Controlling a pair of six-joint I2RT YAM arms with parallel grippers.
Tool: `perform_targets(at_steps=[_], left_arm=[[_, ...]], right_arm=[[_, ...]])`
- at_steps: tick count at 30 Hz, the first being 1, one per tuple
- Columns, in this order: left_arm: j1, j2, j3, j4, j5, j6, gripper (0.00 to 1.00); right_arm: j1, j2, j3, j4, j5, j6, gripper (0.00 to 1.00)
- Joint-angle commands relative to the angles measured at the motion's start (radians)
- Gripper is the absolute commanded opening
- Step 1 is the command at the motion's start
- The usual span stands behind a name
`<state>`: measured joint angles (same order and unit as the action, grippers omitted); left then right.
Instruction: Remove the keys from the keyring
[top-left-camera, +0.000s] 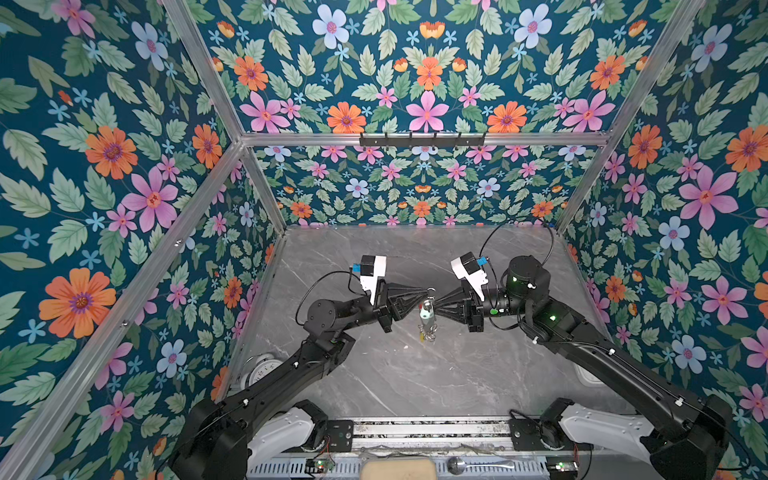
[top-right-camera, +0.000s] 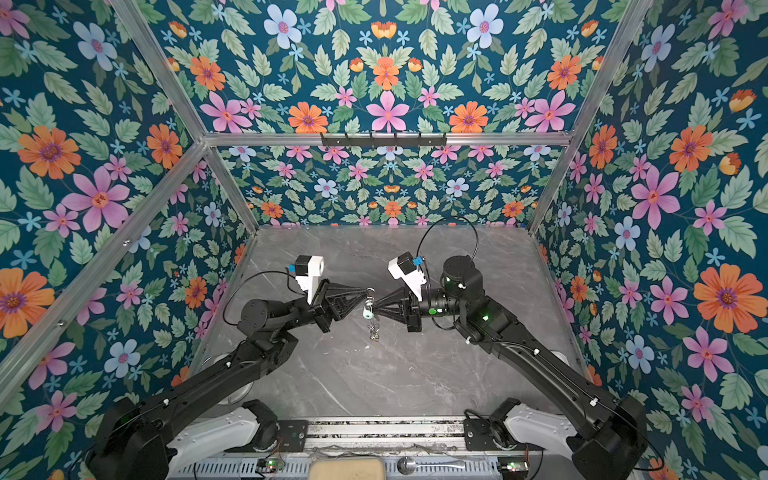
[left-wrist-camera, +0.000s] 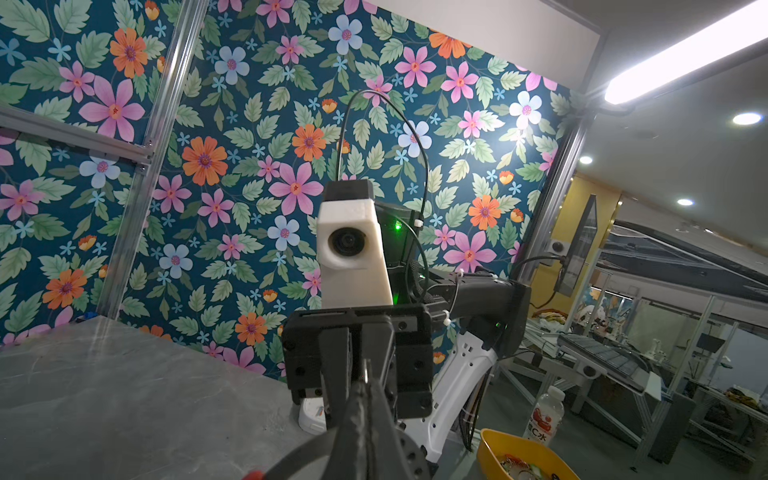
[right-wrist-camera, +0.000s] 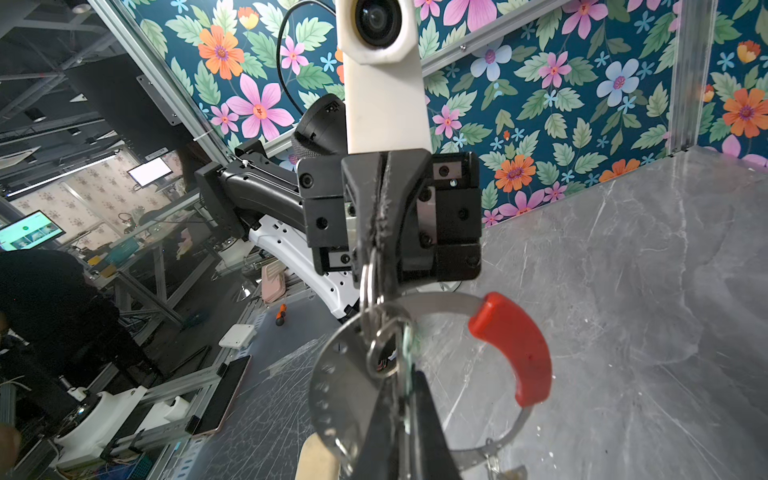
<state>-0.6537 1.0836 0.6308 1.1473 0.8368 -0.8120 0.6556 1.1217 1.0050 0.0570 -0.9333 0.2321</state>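
1. The keyring (right-wrist-camera: 511, 349) is held in the air above the middle of the table (top-left-camera: 415, 374), between the two arms. In the right wrist view it is a flat silver hoop with one red section.
2. In both top views the hoop shows almost edge-on. A pale tag (top-left-camera: 425, 316) lies against it and the keys (top-left-camera: 428, 332) dangle below in a small silver cluster, clear of the tabletop.
3. A split ring (right-wrist-camera: 368, 282) rises from the top of the hoop.
4. The left gripper (top-left-camera: 425, 292) reaches in from the left, and its fingers (right-wrist-camera: 390, 216) are clenched on that split ring, which carries the hoop's weight.
5. The right gripper (top-left-camera: 435, 302) comes in from the right, its tip just beside the left one and slightly nearer.
6. In its own wrist view the right gripper (right-wrist-camera: 401, 386) crosses the lower band of the hoop, and its tips are pressed together inside the hoop, at a second small ring (right-wrist-camera: 384, 353). Whether it pinches that ring or the tag's edge cannot be told.
7. The table is grey marble-patterned, with floral walls (top-left-camera: 104, 187) on the left, right and far sides.
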Motion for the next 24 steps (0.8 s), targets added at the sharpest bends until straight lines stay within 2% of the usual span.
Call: perform_targets(at_steps=[1, 8, 9, 12, 13, 15, 18, 21, 24], left_arm=[[0.000, 0.012, 0.004, 0.224, -0.031, -0.066, 0.00], [0.001, 0.011, -0.002, 0.198, -0.013, -0.057, 0.00], [0.000, 0.009, -0.001, 0.184, -0.014, -0.050, 0.00], [0.001, 0.001, -0.003, 0.172, -0.015, -0.036, 0.00], [0.000, 0.002, -0.001, 0.166, -0.015, -0.031, 0.00], [0.001, 0.002, -0.004, 0.173, -0.022, -0.026, 0.00], [0.001, 0.003, -0.012, 0.194, -0.037, -0.022, 0.00], [-0.001, 0.016, -0.018, 0.221, -0.059, -0.018, 0.00], [-0.001, 0.025, -0.024, 0.247, -0.082, -0.018, 0.00]], right_arm=[[0.007, 0.013, -0.002, -0.037, 0.053, 0.015, 0.00], [0.010, -0.003, 0.010, -0.052, 0.106, 0.017, 0.00], [0.009, -0.013, 0.016, -0.066, 0.115, 0.010, 0.04], [0.009, -0.057, 0.033, -0.108, 0.140, -0.020, 0.38], [0.009, -0.075, 0.041, -0.123, 0.147, -0.033, 0.45], [0.009, -0.108, 0.051, -0.139, 0.176, -0.048, 0.52], [0.010, -0.150, 0.048, -0.088, 0.224, -0.017, 0.55], [0.009, -0.155, 0.019, 0.070, 0.275, 0.080, 0.56], [0.010, -0.121, 0.003, 0.219, 0.278, 0.191, 0.56]])
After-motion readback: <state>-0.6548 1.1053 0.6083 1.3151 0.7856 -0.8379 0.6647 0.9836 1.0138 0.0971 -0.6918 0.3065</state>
